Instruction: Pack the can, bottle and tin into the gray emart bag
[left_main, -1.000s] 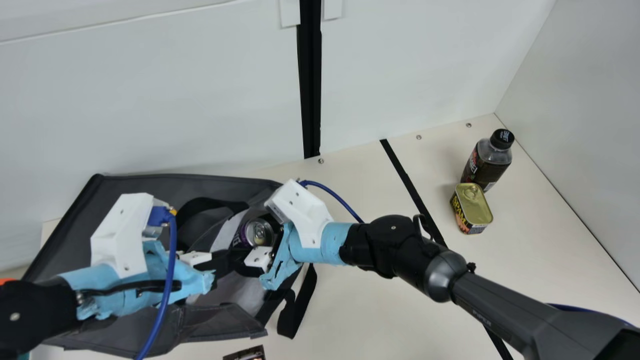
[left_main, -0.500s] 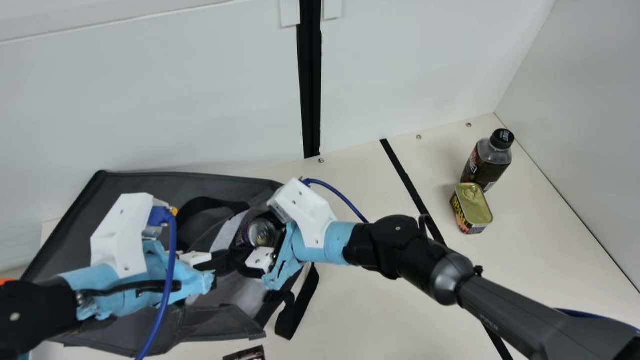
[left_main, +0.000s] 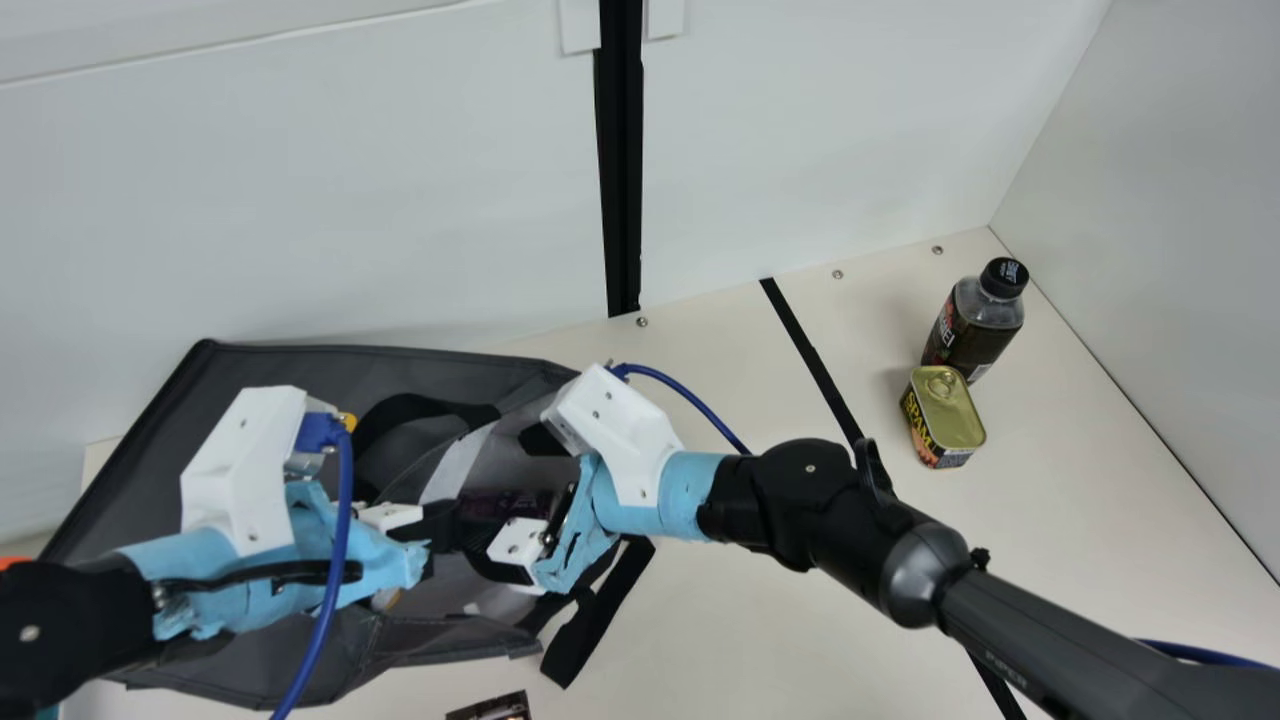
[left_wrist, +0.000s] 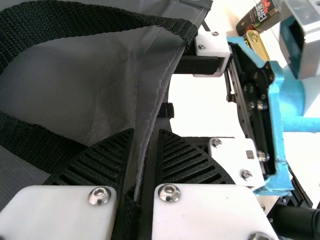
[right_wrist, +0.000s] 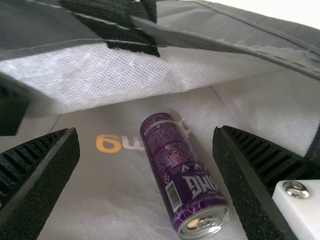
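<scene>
My left gripper (left_main: 438, 535) is at the gray bag (left_main: 290, 375); in the left wrist view, the left gripper (left_wrist: 146, 165) pinches the bag's edge (left_wrist: 162, 75). Inside the bag's mouth is my right gripper (left_main: 528, 492). Seen from its wrist, the right gripper (right_wrist: 146, 155) has its fingers wide apart. The purple can (right_wrist: 177, 170) lies on the bag's inner fabric, framed by those fingers without being held; a dim part of the can (left_main: 505, 505) shows in the main view. On the table's right side stand the dark bottle (left_main: 972, 325) and the tin (left_main: 942, 415), close together.
A small dark printed item (left_main: 492, 707) lies at the front edge of view. White walls rise behind and at the right. A black strap (left_main: 600, 620) hangs from the bag's right side onto the cream table (left_main: 770, 610).
The can has gone from upright between my right fingers to lying inside the bag. My right gripper has opened and shifted slightly right. The left arm stayed still.
</scene>
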